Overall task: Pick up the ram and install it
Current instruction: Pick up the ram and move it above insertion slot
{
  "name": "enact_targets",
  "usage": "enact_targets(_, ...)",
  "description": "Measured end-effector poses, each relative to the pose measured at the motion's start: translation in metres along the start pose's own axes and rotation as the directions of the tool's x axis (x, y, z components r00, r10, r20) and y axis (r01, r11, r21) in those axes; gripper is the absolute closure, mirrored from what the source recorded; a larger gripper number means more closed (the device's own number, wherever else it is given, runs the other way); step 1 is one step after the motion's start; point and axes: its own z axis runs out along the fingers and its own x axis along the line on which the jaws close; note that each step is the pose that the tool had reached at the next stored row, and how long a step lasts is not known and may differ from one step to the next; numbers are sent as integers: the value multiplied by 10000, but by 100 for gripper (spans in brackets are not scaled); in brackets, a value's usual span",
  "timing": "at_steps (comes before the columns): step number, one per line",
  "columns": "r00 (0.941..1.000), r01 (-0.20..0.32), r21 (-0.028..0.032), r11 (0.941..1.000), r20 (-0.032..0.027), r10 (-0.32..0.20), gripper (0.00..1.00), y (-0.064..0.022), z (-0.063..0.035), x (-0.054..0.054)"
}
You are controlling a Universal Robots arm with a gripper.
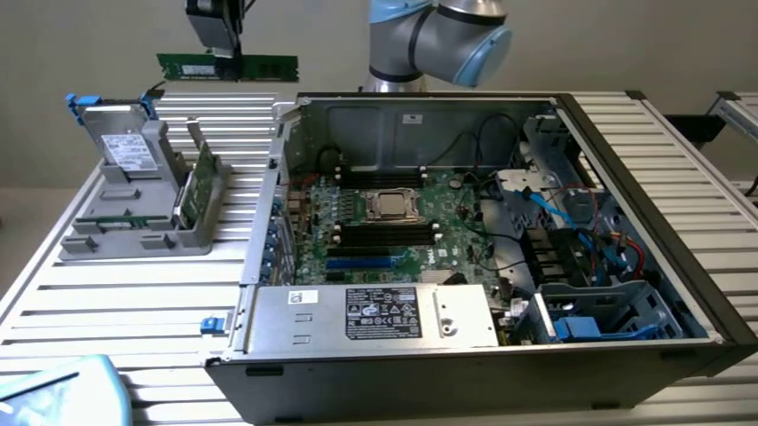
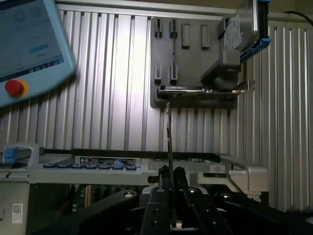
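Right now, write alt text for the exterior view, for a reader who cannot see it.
The gripper holds the long, narrow green ram stick level in the air, high at the exterior view's left. Below it a grey plastic holder carries a silver drive box; toward the exterior view's right lies an open black computer case showing its green motherboard.

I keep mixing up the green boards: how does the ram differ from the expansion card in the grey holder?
The ram hangs in the air, clamped by the gripper; the expansion card stands on edge in the grey holder. The ram is a long, narrow strip; the expansion card is broader and taller. Both are green circuit boards.
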Motion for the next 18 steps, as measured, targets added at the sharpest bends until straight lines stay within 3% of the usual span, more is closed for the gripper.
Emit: enact_targets(18, 9999, 18, 4, 10000, 121, -18, 85, -784, -129, 21)
